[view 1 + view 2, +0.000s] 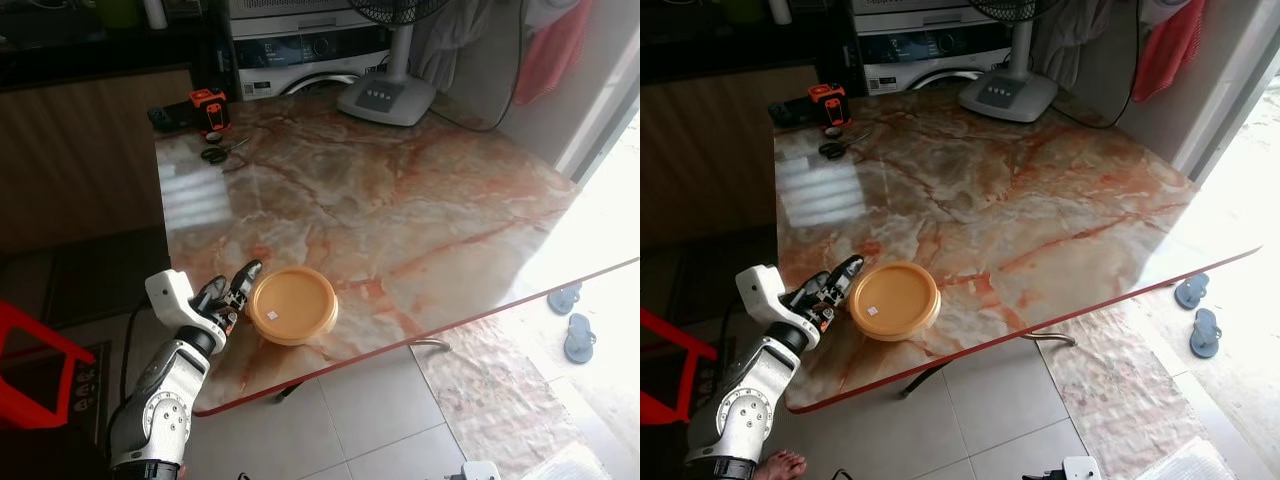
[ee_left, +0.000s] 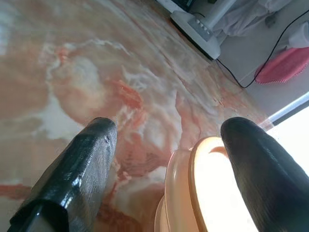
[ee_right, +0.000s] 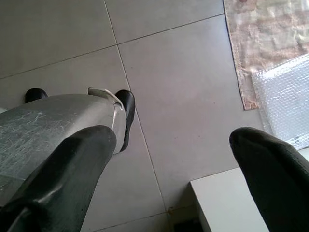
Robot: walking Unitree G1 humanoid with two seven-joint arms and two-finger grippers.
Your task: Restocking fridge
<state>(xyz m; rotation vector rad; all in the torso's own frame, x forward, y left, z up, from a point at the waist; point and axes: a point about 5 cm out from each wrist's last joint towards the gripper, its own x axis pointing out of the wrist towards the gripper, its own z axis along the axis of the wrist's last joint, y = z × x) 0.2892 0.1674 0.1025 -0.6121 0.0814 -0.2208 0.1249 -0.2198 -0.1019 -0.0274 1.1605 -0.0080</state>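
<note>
A marble table [image 1: 400, 210] fills the scene. At its far edge stands a white fan base [image 1: 386, 98]; on its far left corner lie an orange-black tool [image 1: 209, 106] and scissors [image 1: 218, 152]. Blue sandals [image 1: 571, 318] lie on the floor right of the table.

Silver left arm [image 1: 160, 400], white wrist block – black fingers [image 1: 243, 275]

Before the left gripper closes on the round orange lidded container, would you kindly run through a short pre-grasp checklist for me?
1. Left gripper fingers open: ok.
2. Round orange lidded container between the fingers: not ok; it sits toward one finger, off centre.
3. Container upright on the marble-patterned table: ok.
4. Container close to the table's near edge: ok, but approach gently.
5. Nothing crowding the container: ok.
6. Right gripper idle over the floor tiles: ok.
</note>
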